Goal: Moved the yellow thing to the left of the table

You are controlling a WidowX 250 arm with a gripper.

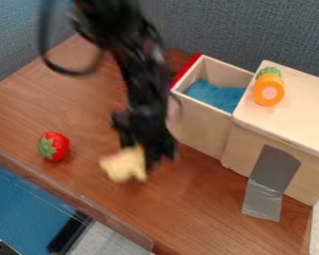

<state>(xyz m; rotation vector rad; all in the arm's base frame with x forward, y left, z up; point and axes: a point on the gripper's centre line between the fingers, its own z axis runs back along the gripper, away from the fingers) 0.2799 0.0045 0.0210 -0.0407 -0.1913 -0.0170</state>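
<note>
Yellow thing (124,165), gripped at one edge.
We judge the pincer (146,152) part-closed on it, for carriage left across the tabletop (202,209).

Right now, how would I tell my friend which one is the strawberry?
Find the brown table and look at its left part, in from the lower left edge. The strawberry lies there, green leaves turned toward that edge. It's bright red, unlike the pale yellow thing to its right, and the orange toy with a green top sits on the wooden box.
</note>
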